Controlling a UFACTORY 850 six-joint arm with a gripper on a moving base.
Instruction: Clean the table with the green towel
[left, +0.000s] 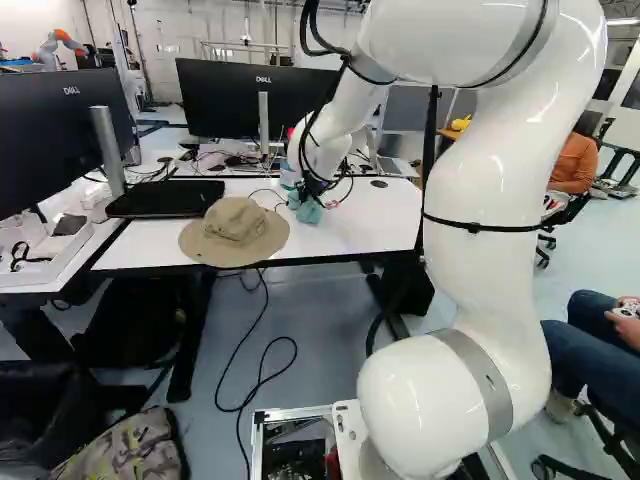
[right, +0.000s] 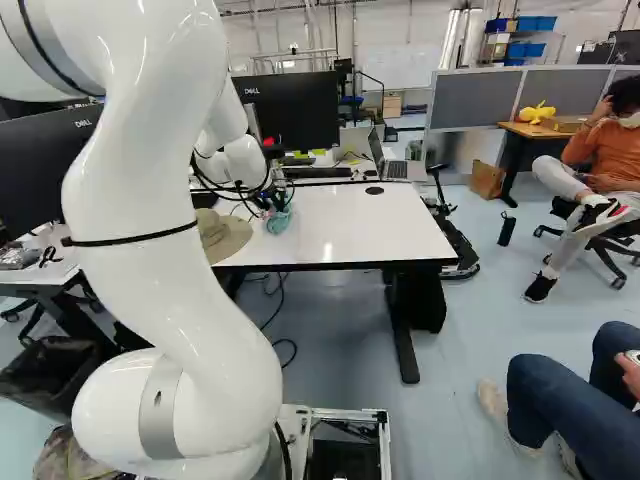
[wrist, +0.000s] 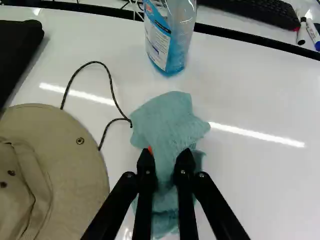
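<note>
In the left base view my gripper (left: 307, 194) points down at the table (left: 365, 218), at the green towel (left: 310, 212). The wrist view shows the gripper (wrist: 166, 162) shut on the towel (wrist: 167, 122), whose bunched middle fills the space between both fingers. Loose cloth spreads ahead of the fingertips and back beneath them. The towel also shows in the right base view (right: 279, 222), low at the white tabletop; whether all of it touches the surface I cannot tell.
A tan hat (wrist: 57, 170) with a black cord lies beside the towel. Ahead stands a bottle of blue liquid (wrist: 171, 42). Monitors (left: 225, 98), a black flat object (left: 165, 198), a keyboard (wrist: 255, 11) and markers (wrist: 301, 31) are farther off. Another robot (left: 58, 45) stands far back.
</note>
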